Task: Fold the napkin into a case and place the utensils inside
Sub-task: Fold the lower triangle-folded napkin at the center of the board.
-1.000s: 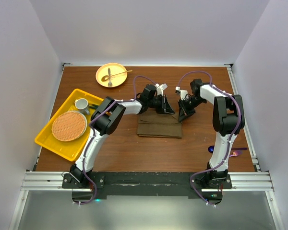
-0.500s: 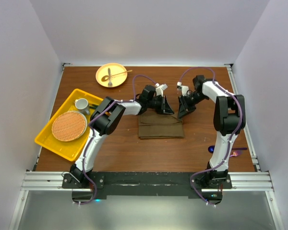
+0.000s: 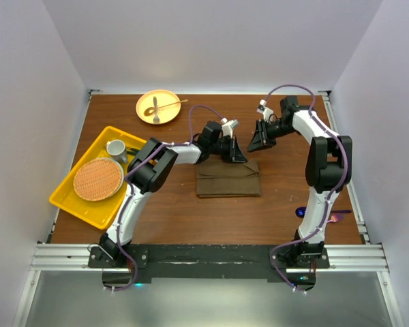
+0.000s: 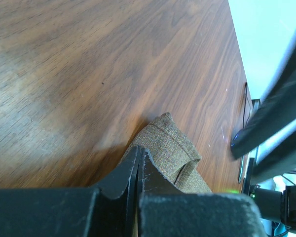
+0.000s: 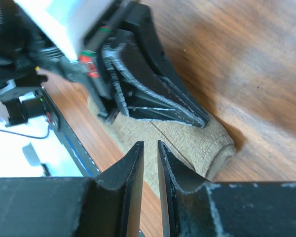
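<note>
1. The napkin (image 3: 228, 180) lies folded into a flat olive-brown rectangle at the middle of the wooden surface (image 3: 286, 174), its long sides running left to right.
2. In the left wrist view the napkin's (image 4: 173, 148) far corner shows a rolled, doubled edge. In the right wrist view the same rounded corner of the napkin (image 5: 197, 140) rests on the wood.
3. The left pincer (image 3: 238, 157) is down at the napkin's far edge, right of its middle. Its jaws are pressed fully together in its own view (image 4: 139, 154). The tips sit on the cloth, but whether a layer is pinched between them cannot be told.
4. The right pincer (image 3: 254, 146) hangs above the surface just beyond the napkin's far right corner, clear of the cloth. Its jaws stand a narrow slit apart with nothing between them (image 5: 149, 148), and it looks down on the left pincer (image 5: 153, 98).
5. A small blue-purple utensil (image 3: 301, 212) lies on the surface near the right arm, partly hidden by it and well apart from the napkin.
6. A round yellow plate (image 3: 142, 110) at the far left carries a fork (image 3: 155, 103) and another slim utensil.
7. A yellow tray (image 3: 68, 203) at the left edge holds a round woven mat (image 3: 99, 179) and a white cup (image 3: 116, 147).
</note>
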Tool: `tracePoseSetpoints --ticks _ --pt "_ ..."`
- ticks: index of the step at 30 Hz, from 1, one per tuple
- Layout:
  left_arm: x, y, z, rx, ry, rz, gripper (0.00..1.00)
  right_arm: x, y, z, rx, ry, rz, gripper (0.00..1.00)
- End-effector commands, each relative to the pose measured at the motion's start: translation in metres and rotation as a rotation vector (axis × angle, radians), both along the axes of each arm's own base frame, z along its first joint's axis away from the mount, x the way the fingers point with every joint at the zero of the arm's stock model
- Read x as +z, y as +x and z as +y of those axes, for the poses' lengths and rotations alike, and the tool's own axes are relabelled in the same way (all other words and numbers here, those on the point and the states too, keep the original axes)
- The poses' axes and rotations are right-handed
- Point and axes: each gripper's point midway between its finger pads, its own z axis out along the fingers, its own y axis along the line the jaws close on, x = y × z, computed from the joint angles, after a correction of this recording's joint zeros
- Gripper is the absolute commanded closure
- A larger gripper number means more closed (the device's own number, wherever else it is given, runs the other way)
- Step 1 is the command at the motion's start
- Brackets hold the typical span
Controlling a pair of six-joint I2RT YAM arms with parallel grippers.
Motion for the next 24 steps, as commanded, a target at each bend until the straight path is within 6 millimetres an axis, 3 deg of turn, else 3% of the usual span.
tracePoseSetpoints --ticks 1,10,13,14,17,19,21,22,24 --pt "-0.027 -0.009 0.014 0.009 0.102 0.025 1.00 -0.033 -0.001 0.000 -0.074 -0.021 0.080 0.80" --pt "-0.027 -0.009 0.019 0.029 0.095 0.042 1.00 -0.114 -0.044 -0.030 -0.171 -0.179 0.306 0.87" --pt "-0.012 -0.002 0.023 0.064 0.022 0.055 0.94 -0.134 -0.056 -0.038 -0.187 -0.235 0.350 0.90" --pt "0.005 0.001 0.023 0.065 -0.040 0.023 0.89 -0.140 -0.058 -0.040 -0.201 -0.236 0.363 0.91" --pt "0.048 0.005 0.028 0.047 -0.152 -0.024 0.84 -0.144 -0.054 -0.040 -0.220 -0.224 0.372 0.91" --pt "0.071 -0.008 0.036 -0.018 -0.197 -0.058 0.81 -0.143 -0.047 -0.042 -0.226 -0.228 0.349 0.91" --pt "0.076 -0.019 0.048 -0.058 -0.221 -0.018 0.75 -0.140 -0.045 -0.043 -0.220 -0.237 0.341 0.91" --pt "0.072 -0.033 0.057 -0.086 -0.214 0.027 0.73 -0.139 -0.044 -0.044 -0.214 -0.238 0.330 0.91" --pt "0.059 -0.034 0.076 -0.067 -0.176 0.064 0.71 -0.139 -0.044 -0.046 -0.208 -0.254 0.328 0.91"
